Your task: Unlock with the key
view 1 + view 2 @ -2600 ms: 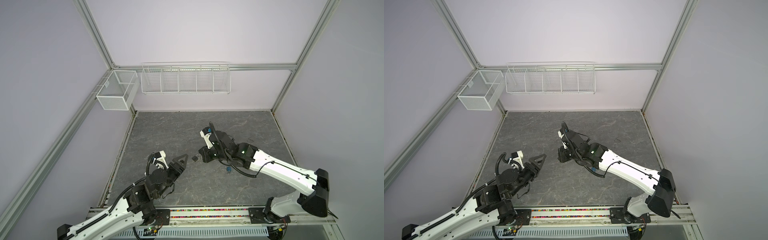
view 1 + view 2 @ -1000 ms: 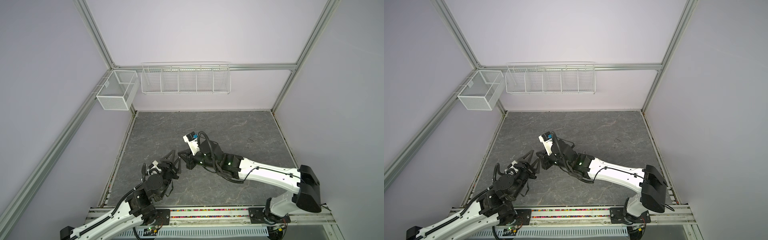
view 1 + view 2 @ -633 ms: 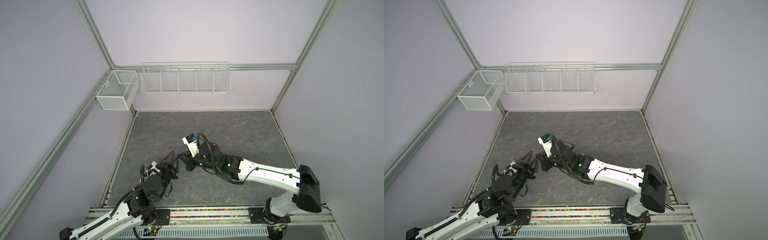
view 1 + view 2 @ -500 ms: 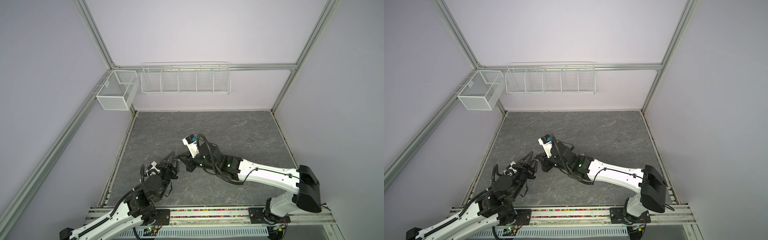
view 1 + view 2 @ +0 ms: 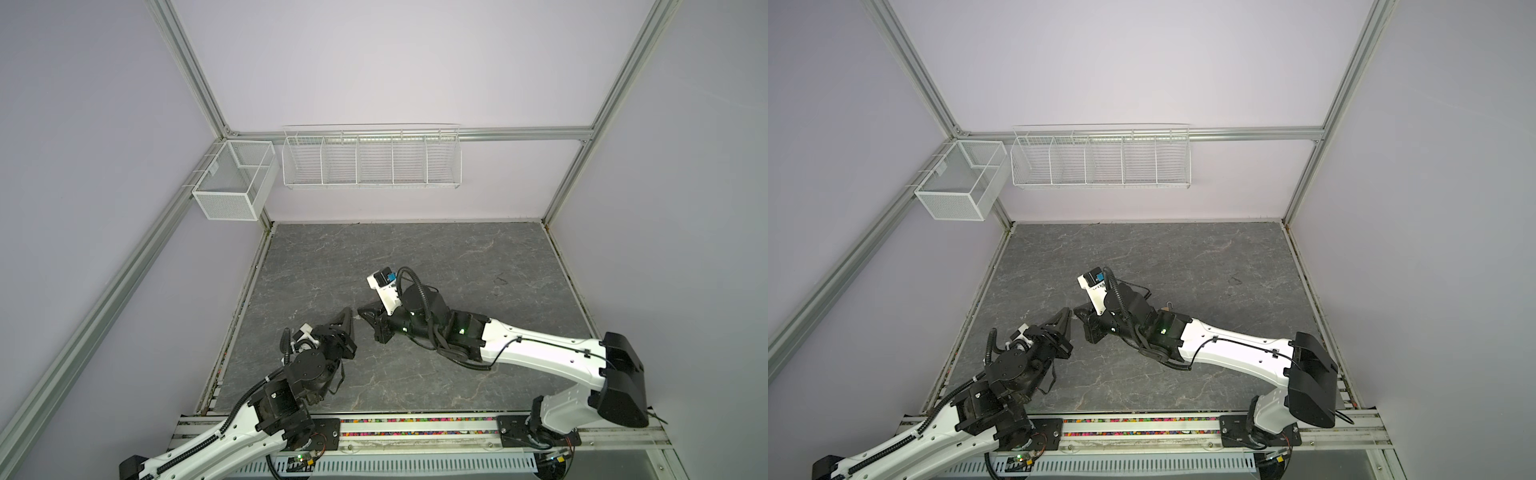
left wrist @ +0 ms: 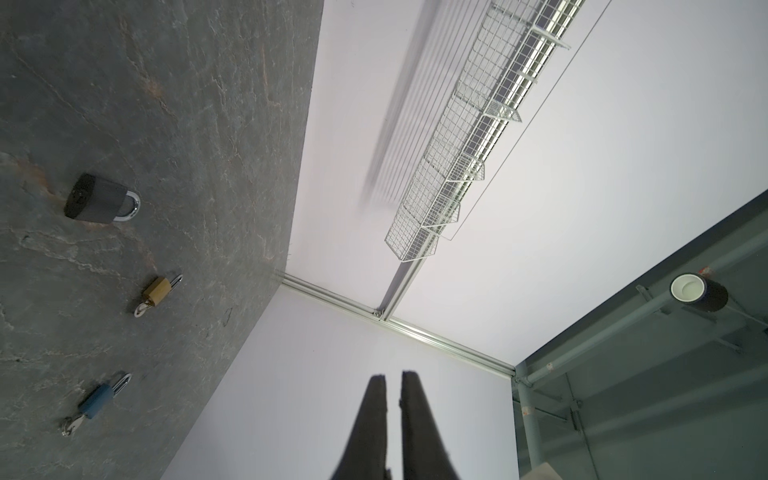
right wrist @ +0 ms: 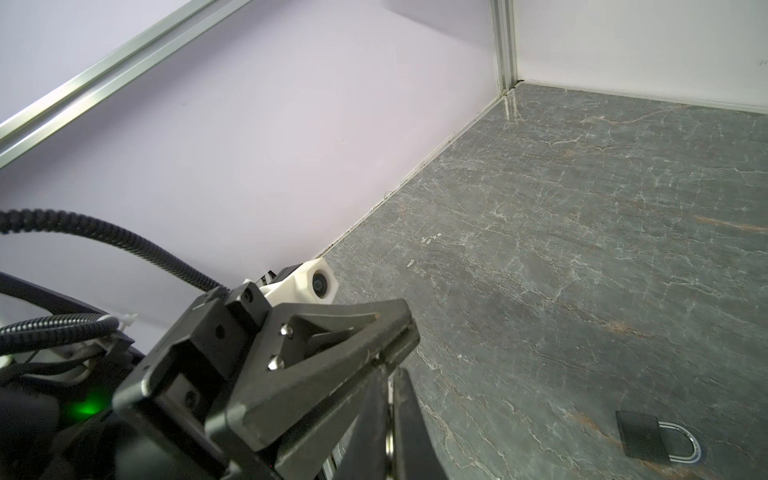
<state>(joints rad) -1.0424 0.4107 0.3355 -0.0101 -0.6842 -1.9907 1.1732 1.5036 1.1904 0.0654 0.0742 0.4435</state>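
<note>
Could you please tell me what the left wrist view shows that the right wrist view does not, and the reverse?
Only the left wrist view: the brass padlock and the blue padlock, each with a key in it, plus the wire rack. Only the right wrist view: the right hand, shut on a thin metal piece, possibly a key. Both: the black padlock, the shut left hand and the grey table.
</note>
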